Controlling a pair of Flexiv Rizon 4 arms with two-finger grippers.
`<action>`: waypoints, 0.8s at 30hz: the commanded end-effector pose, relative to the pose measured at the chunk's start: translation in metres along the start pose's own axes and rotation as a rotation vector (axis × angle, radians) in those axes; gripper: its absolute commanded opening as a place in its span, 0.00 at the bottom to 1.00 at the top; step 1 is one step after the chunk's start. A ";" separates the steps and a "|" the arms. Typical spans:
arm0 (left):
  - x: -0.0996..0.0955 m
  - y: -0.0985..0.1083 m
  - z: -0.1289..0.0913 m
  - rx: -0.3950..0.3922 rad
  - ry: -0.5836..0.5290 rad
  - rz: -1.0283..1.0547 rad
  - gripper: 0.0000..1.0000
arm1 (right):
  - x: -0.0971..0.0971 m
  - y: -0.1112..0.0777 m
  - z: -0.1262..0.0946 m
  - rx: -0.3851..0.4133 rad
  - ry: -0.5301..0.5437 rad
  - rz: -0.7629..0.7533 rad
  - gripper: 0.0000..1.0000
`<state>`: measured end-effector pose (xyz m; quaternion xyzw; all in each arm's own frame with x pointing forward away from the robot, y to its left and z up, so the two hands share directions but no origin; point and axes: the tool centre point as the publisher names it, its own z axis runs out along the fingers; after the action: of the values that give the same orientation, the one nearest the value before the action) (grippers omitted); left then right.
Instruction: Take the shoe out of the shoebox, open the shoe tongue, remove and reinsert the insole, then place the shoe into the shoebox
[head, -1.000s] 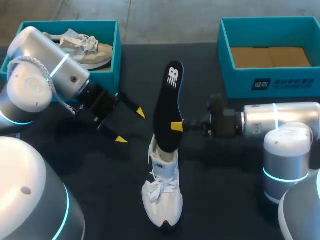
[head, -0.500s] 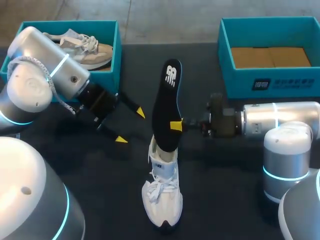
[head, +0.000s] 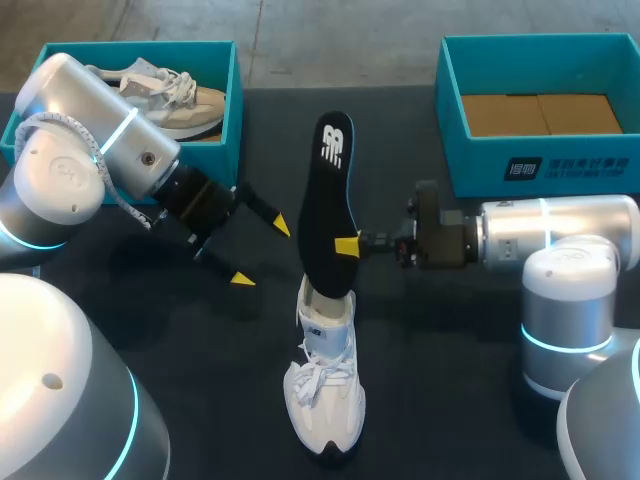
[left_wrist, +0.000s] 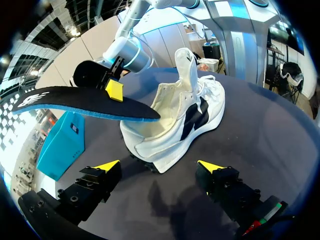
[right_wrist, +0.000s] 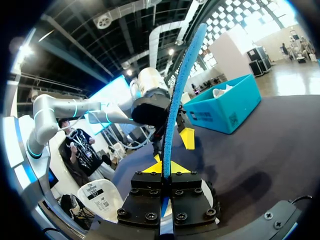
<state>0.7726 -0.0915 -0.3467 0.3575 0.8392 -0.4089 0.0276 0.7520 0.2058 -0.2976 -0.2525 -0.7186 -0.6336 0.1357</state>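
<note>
Shoes, count: two. A white shoe (head: 325, 385) lies on the dark table (head: 450, 330), and a beige shoe (head: 185, 100) lies in a box.
Shoeboxes, count: two, both teal. The left shoebox (head: 236, 100) is beyond the white shoe on my left and holds the beige shoe. The right shoebox (head: 540, 165) is beyond the white shoe on my right and shows only a brown cardboard floor.
Insole, count: one. The insole (head: 325, 200) is black on top and blue underneath. It rises steeply from the white shoe's heel opening, lower end at the collar and far end high above. The left wrist view shows its tip (left_wrist: 75, 102) at the mouth of the shoe (left_wrist: 175, 120), and I cannot tell whether they touch.
Grippers, count: two.
Right gripper (head: 350, 245): it comes in from the white shoe's right, above the heel. Its fingers are pressed together on the insole's edge, about a third of the way up. In its own wrist view the blue edge (right_wrist: 177, 95) runs straight up out of the pinch (right_wrist: 163, 167).
Left gripper (head: 261, 252): it hangs to the left of the white shoe's heel, well apart from it. The fingers are spread wide with nothing between them. Its wrist view shows the shoe ahead of the parted tips (left_wrist: 159, 166).
</note>
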 end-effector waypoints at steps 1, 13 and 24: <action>0.000 0.000 0.000 -0.003 0.003 0.000 1.00 | -0.003 -0.001 0.008 -0.005 0.005 -0.002 0.00; 0.000 0.000 0.000 -0.003 0.003 0.000 1.00 | 0.002 0.005 0.012 -0.014 0.004 -0.021 0.00; 0.000 0.000 0.000 -0.003 0.003 0.000 1.00 | 0.002 0.005 0.018 -0.003 -0.009 -0.027 0.00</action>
<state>0.7726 -0.0915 -0.3467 0.3575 0.8392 -0.4089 0.0276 0.7550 0.2200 -0.2956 -0.2441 -0.7191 -0.6387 0.1244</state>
